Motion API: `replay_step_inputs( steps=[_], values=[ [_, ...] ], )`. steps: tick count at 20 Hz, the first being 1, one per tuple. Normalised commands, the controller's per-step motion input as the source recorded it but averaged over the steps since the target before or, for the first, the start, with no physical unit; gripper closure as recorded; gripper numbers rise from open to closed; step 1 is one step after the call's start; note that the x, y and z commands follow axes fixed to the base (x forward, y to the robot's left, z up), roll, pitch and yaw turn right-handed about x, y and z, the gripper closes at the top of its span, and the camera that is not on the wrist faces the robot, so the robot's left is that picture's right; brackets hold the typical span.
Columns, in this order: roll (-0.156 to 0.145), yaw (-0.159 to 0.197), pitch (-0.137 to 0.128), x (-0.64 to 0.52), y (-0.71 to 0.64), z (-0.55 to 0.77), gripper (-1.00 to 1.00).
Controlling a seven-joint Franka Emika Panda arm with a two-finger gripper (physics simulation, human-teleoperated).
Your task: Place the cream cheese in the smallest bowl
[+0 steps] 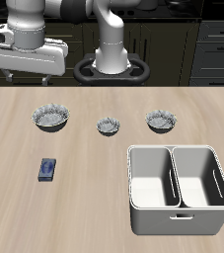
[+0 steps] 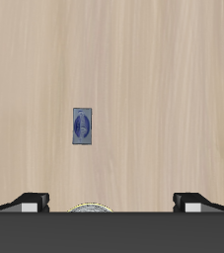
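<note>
The cream cheese [image 1: 48, 169] is a small dark blue box lying flat on the table, nearer the front edge than the bowls. It also shows in the wrist view [image 2: 82, 126]. The smallest bowl [image 1: 109, 126] is the middle one of three speckled bowls in a row, and it is empty. My gripper [image 1: 28, 74] hangs high above the table, behind the end bowl nearest the cream cheese, far from both. It is open and empty, with the fingertips [image 2: 30, 201] wide apart in the wrist view.
Two wider speckled bowls [image 1: 49, 120] [image 1: 161, 121] flank the smallest bowl. A big white double bin [image 1: 178, 188] stands near the front edge, on the far side from the cream cheese. A sliver of a bowl rim [image 2: 89, 208] shows between my fingers.
</note>
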Motion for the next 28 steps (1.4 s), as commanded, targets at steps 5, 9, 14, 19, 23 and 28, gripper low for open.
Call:
replay_step_inputs(
  steps=[5,9,14,19,23,28],
  values=[
    [0.080,0.003,0.006,0.21,0.21,-0.03,-1.00],
    [0.031,-0.011,-0.020,0.21,0.19,0.04,-1.00],
    [0.021,-0.013,-0.003,0.26,0.00,0.02,-1.00],
    [-0.010,-0.021,-0.007,0.10,-0.06,-0.08,-1.00],
    [-0.003,-0.026,0.014,0.03,-0.10,-0.19,-1.00],
    [0.022,-0.014,0.015,-0.03,0.12,-0.28,-1.00]
  ],
)
